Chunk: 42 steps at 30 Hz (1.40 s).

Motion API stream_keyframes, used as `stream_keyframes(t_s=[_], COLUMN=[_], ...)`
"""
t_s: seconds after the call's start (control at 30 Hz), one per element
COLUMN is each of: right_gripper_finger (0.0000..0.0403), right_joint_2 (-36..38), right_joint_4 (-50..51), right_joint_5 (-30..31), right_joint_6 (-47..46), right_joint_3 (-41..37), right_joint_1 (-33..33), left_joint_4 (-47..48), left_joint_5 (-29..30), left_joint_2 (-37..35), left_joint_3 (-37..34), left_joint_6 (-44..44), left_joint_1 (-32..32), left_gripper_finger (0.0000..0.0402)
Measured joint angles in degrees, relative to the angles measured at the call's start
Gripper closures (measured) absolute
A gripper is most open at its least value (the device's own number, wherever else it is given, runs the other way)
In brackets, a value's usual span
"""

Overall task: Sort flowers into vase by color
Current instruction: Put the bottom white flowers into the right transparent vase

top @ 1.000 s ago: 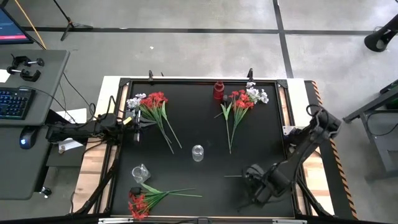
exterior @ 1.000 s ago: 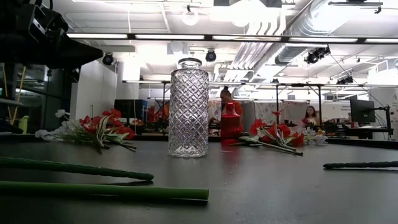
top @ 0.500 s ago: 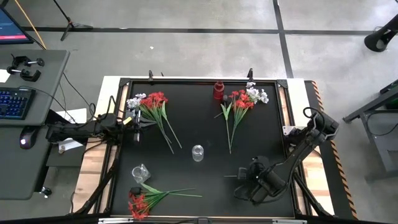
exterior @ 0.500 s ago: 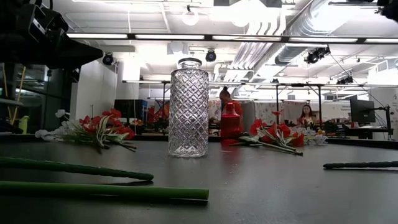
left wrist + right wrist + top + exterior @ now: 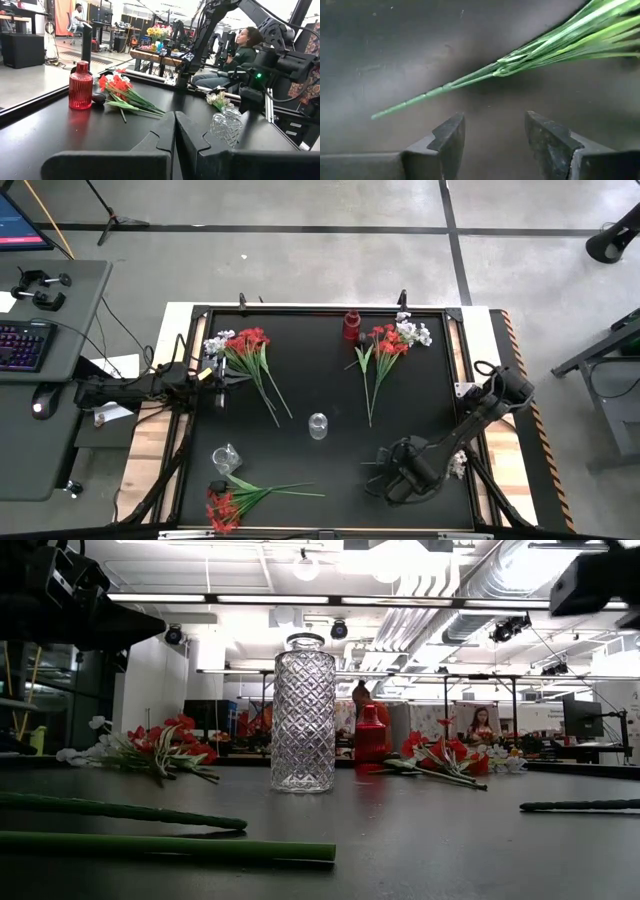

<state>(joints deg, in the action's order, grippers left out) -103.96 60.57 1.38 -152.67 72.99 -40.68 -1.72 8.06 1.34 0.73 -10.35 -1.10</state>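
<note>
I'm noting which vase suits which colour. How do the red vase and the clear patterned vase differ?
The red vase is see-through red glass with ribs, while the clear patterned vase is see-through glass with a diamond texture. The red vase stands at the table's far edge beside a bunch of red and white flowers; the clear patterned vase stands near the table's middle, apart from any flowers. In the low view the red vase looks shorter, though it is farther away. Both stand upright, with no flowers in them.

Two dark, near-black arms are seen beside the black table [image 5: 330,380]. The left arm [image 5: 140,388] is slim and carries a small yellow mark near its wrist. The right arm [image 5: 480,415] is built of bulkier rounded links. Matte black, blocky, angular fingers [image 5: 445,142] are shown on the right gripper [image 5: 492,135].
</note>
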Motion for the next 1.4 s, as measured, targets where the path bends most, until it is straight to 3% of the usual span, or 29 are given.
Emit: stream_keyframes(t_s=[0.3, 0.5, 0.77, 1.0, 1.4], right_gripper_finger=[0.0208, 0.0208, 0.0208, 0.0216, 0.0219], right_joint_2=[0.2, 0.4, 0.5, 0.7, 0.6], right_joint_4=[-9.9, -9.4, -9.7, -16.5, -16.6], right_joint_5=[-1.5, -5.5, -5.0, -4.5, -2.9], right_joint_6=[-0.3, -1.4, -1.6, -1.5, -0.5], right_joint_3=[-5.8, -7.6, -9.6, -12.6, -12.8], right_joint_1=[5.6, 5.8, 6.7, 7.7, 7.7], left_joint_4=[0.0, 0.0, 0.0, 0.0, 0.0], left_joint_5=[0.0, 0.0, 0.0, 0.0, 0.0], left_joint_2=[0.0, 0.0, 0.0, 0.0, 0.0], left_joint_3=[0.0, 0.0, 0.0, 0.0, 0.0], left_joint_6=[0.0, 0.0, 0.0, 0.0, 0.0], left_joint_1=[0.0, 0.0, 0.0, 0.0, 0.0], left_gripper_finger=[0.0402, 0.0402, 0.0402, 0.0402, 0.0402])
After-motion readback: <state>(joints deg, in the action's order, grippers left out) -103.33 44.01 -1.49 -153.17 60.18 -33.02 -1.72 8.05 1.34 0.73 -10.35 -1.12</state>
